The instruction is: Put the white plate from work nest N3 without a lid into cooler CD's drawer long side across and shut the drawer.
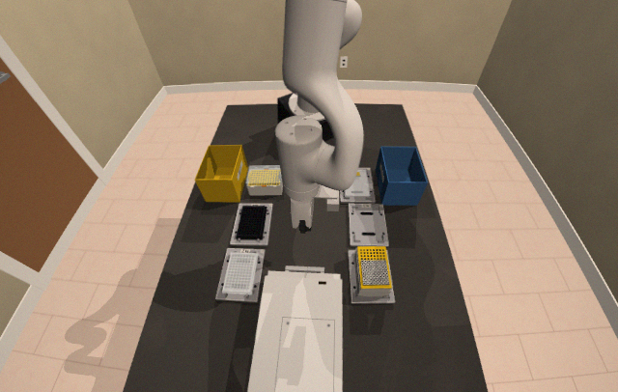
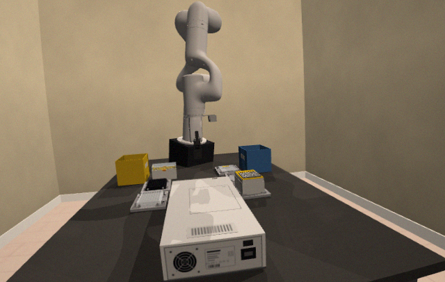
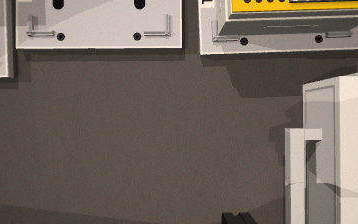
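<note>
A: Here, where is the gripper (image 1: 303, 227) hanging?

B: It is hanging over the middle of the bench (image 1: 195, 341), fingers pressed fully together and gripping nothing, pointing down just short of the cooler (image 1: 296, 330).

A: And where is the white plate (image 1: 239, 271) lying?

B: It is in the cooler's shut drawer; another is lying flat in its nest (image 1: 224, 294) toward the left edge of the bench, beside the cooler's front corner. A black plate (image 1: 251, 221) is sitting in the next nest behind it, toward the yellow bin (image 1: 220, 173).

A: Is the drawer (image 3: 298, 165) showing?

B: Its handle is showing in the wrist view.
</note>
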Robot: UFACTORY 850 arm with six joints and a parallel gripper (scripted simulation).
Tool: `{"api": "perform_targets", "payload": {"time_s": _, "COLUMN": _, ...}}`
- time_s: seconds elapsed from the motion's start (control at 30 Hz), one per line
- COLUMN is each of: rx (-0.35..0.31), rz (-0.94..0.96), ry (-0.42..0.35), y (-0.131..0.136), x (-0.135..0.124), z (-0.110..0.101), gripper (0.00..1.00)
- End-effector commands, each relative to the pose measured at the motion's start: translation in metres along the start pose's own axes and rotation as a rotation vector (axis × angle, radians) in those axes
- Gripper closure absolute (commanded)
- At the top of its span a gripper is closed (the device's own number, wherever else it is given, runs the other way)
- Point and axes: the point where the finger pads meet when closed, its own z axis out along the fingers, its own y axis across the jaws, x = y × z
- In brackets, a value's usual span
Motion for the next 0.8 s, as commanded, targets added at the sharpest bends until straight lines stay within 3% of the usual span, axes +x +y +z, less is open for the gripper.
{"api": "perform_targets", "payload": {"time_s": 0.0, "rx": -0.001, "rz": 0.0, "ry": 0.0, "y": 0.001, "x": 0.0, "z": -0.001, "gripper": 1.0}}
{"api": "perform_targets", "payload": {"time_s": 0.13, "rx": -0.001, "rz": 0.0, "ry": 0.0, "y": 0.001, "x": 0.0, "z": -0.001, "gripper": 1.0}}
{"api": "perform_targets", "payload": {"time_s": 0.17, "rx": -0.001, "rz": 0.033, "ry": 0.0, "y": -0.003, "x": 0.0, "z": -0.004, "gripper": 0.0}}
{"api": "perform_targets", "payload": {"time_s": 0.77, "rx": -0.001, "rz": 0.567, "ry": 0.0, "y": -0.07, "x": -0.001, "z": -0.048, "gripper": 0.0}}
